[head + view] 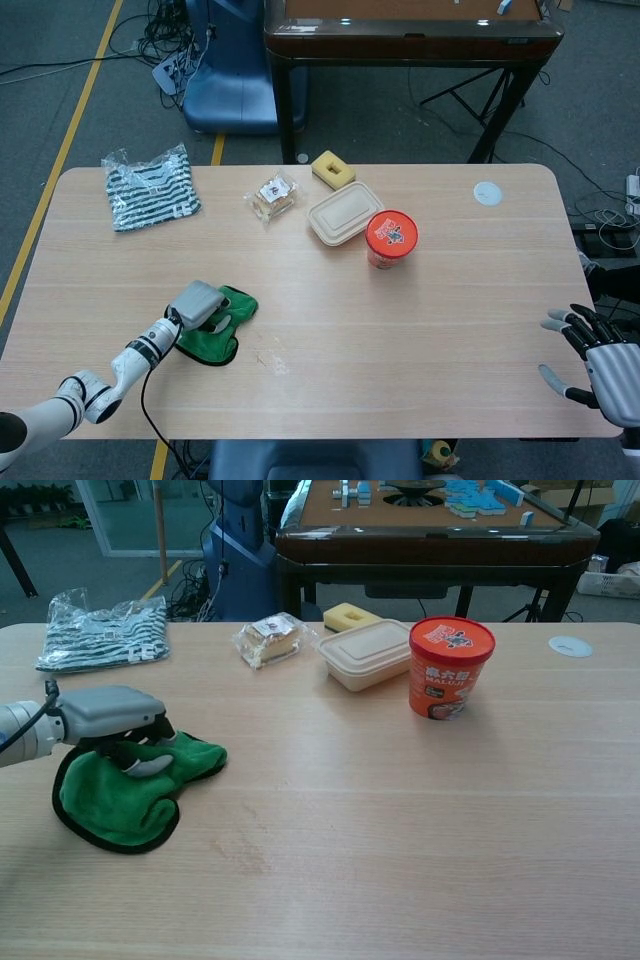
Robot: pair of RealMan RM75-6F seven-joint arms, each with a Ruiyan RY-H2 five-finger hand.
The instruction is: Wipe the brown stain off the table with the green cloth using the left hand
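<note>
Green cloth (212, 330) lies crumpled on the wooden surface (420, 330) toward its 8 o'clock region. The left robot hand (198, 302) grips the cloth's upper part, fingers curled into the fabric and dragging it across the surface; the cloth spreads out from under the hand toward 5 o'clock. In the chest view the same left robot hand (108, 715) covers the top of the cloth (115, 795). A faint brown stain (270, 360) shows on the surface just beside the cloth, at 4 o'clock from it. The right robot hand (600, 362) sits at the surface's 4 o'clock edge, fingers spread, holding nothing.
</note>
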